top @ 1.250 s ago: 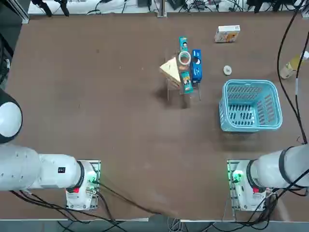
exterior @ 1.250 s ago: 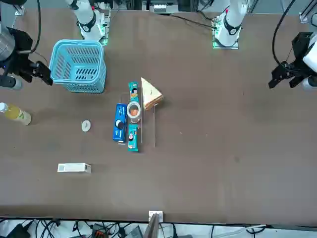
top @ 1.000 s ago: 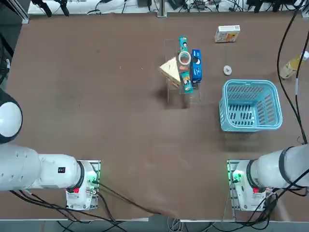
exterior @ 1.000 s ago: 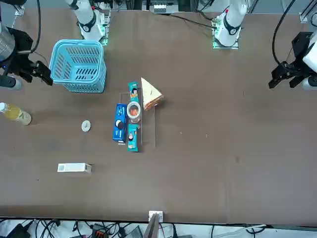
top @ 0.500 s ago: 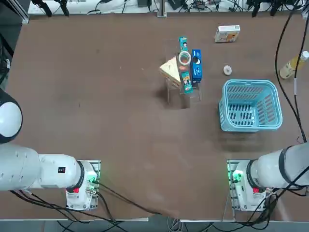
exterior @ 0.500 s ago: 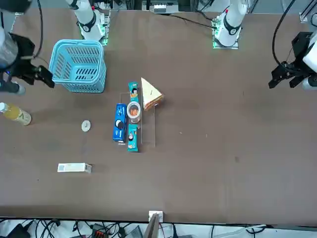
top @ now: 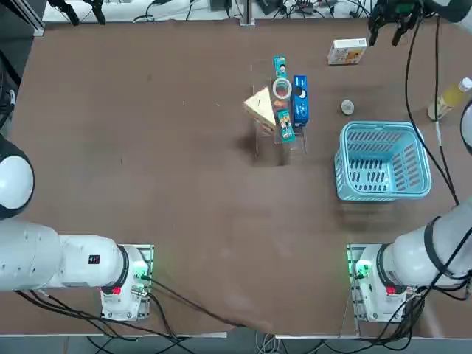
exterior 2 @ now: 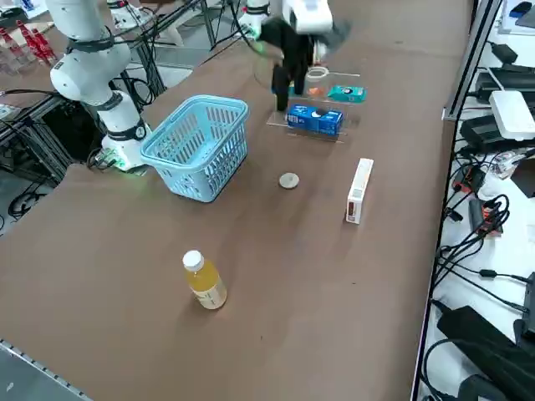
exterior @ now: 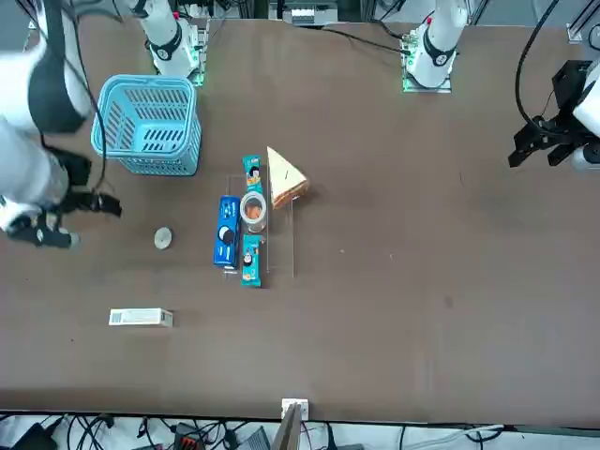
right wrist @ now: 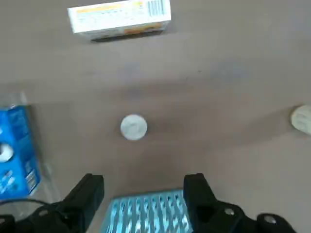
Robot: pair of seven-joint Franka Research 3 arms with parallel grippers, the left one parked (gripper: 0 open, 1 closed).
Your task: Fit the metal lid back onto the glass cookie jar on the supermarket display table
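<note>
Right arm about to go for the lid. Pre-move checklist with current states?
1. Right gripper open and empty: ok.
2. Small round white metal lid lying flat and uncovered on the dark brown table: ok.
3. Gripper centred over the lid: not ok. The wrist view shows the lid ahead of the fingertips, not between them.
4. Light blue plastic basket apart from the lid: ok, a strip of table separates them.
5. Clear glass cookie jar mouth uncovered: ok.
6. Room around the jar for the fingers: cannot tell, the blue snack pack sits close beside it.
</note>
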